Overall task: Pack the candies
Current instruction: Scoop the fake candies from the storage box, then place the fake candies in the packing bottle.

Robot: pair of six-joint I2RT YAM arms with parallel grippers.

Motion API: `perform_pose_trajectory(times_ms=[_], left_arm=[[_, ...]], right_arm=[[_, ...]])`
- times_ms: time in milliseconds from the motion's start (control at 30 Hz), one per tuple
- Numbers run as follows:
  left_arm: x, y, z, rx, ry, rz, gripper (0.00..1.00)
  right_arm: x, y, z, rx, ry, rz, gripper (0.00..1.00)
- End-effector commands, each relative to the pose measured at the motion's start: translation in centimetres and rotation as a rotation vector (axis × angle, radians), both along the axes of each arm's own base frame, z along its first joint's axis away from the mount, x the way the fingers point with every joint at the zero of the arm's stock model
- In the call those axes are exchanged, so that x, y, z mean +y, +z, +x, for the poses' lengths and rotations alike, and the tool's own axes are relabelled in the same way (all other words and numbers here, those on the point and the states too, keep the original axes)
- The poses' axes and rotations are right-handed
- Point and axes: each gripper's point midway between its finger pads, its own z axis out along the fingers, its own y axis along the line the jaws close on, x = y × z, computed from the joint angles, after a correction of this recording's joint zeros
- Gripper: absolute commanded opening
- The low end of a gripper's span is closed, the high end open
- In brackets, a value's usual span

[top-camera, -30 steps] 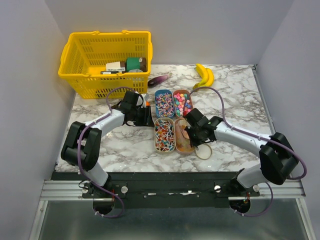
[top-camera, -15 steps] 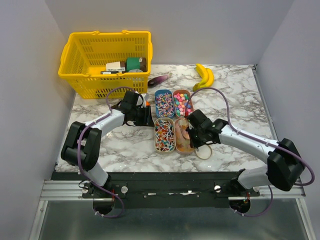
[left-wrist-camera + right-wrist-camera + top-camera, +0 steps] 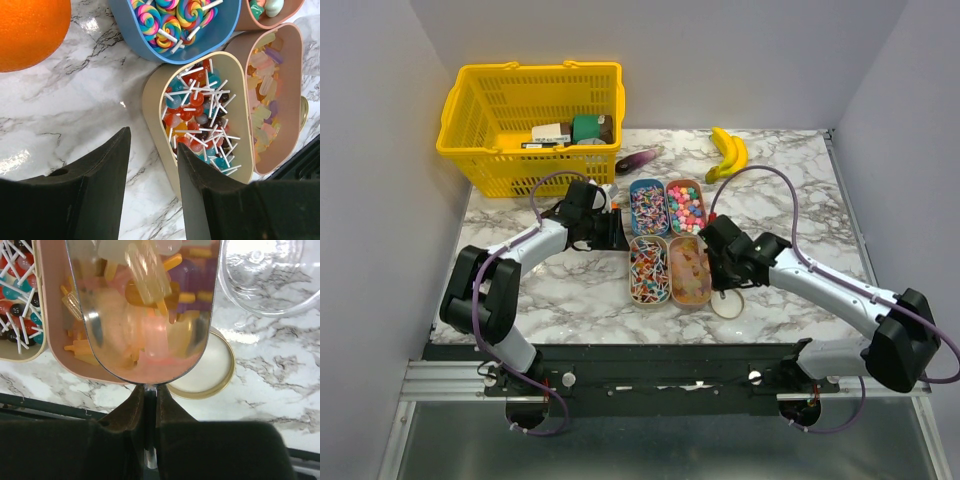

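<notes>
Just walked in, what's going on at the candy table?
The right gripper is shut on the handle of a metal scoop loaded with gummy candies, held over the pink tray. A gold lid and a clear round container sit beside it. The left gripper hangs open and empty next to the lollipop tray.

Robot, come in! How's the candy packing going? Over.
Left hand open, empty. Right hand shut on scoop, loaded with candies over pink tray. Gold lid beside tray, not blocking.
</notes>
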Motion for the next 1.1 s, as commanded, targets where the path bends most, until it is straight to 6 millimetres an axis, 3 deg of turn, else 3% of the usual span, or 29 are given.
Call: perform_pose_trajectory(times_ms=[0, 367, 533, 833, 1067], left_arm=[[-0.3, 1.0, 0.3, -0.039, 0.006, -0.009, 0.52], [-0.4, 1.0, 0.1, -0.024, 0.001, -0.014, 0.52], [-0.4, 1.0, 0.1, -0.020, 0.001, -0.015, 0.51], [-0.3, 1.2, 0.0, -0.023, 0.002, -0.010, 0.51], [-0.2, 1.4, 0.1, -0.023, 0.005, -0.006, 0.51]], right_arm=[[-1.4, 2.5, -0.1, -0.025, -0.135, -0.019, 0.01], [-2.2, 2.4, -2.5, 0.182, -0.289, 0.083, 0.01], [-2.9, 2.4, -1.9, 0.221, -0.328, 0.130, 0.01], [-2.3, 1.2, -2.1, 0.332, -0.374, 0.277, 0.01], [-2.1, 1.5, -1.4, 0.375, -0.412, 0.388, 0.01]])
